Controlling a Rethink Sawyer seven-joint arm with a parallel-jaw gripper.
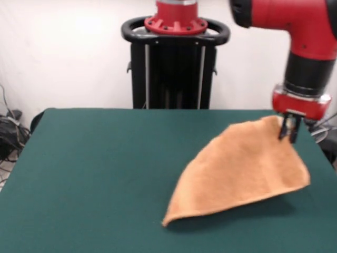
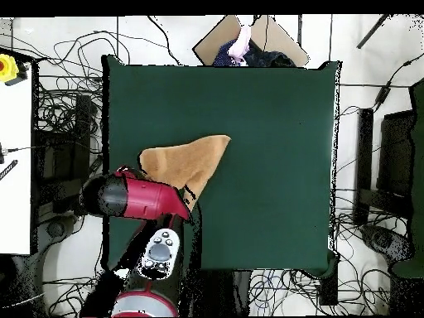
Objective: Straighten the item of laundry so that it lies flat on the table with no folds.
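The gripper (image 1: 290, 134) pinches 1 corner of the towel (image 1: 239, 171), lifted above the table (image 1: 100, 174) near the right edge. Mid-straightening; next, it likely needs to pull the cloth taut and lay it flat.

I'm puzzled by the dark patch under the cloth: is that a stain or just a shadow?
Front view: it is a shadow on the table, cast below the towel, whose raised corner is pinched by the pincer. Overhead view: the arm leaves the shadow's side in view, but no such shadow shows.
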